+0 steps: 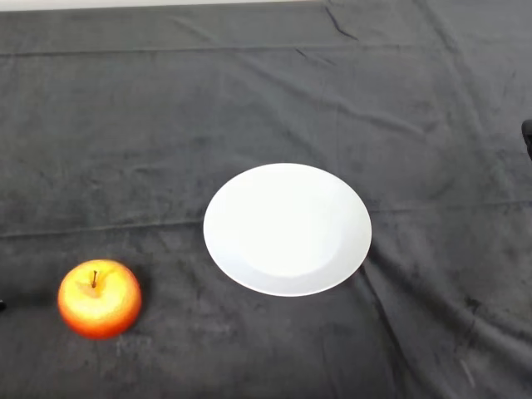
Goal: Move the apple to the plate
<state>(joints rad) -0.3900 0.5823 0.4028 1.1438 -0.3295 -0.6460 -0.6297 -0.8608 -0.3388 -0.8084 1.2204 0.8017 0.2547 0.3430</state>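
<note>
A red and yellow apple point(99, 298) stands upright on the dark cloth at the lower left, its stem pointing up. A round white plate point(287, 229) lies on the cloth in the middle of the view, to the right of the apple and a little farther away. The plate holds nothing. The apple and the plate are apart, with a strip of cloth between them.
The dark cloth point(266, 100) covers the whole table and has several creases. The table's far edge runs along the top of the view. A small dark object point(527, 137) shows at the right edge.
</note>
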